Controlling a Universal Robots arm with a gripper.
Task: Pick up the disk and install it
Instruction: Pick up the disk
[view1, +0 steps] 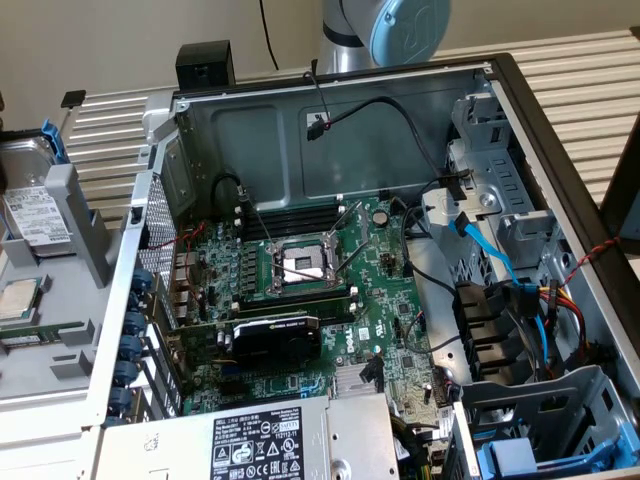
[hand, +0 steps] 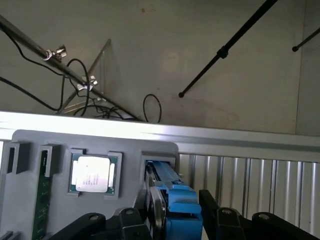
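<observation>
The arm (view1: 385, 30) rises at the exterior view's top edge, with its pincer (hand: 175, 205) held low.

PSU label (view1: 262, 443): most print too small, only the largest legible. Disk label (view1: 35, 215), CPU lid (hand: 93, 174): markings unreadable too.

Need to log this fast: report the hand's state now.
Hand: at the disk; open or shut on it cannot be told.
</observation>
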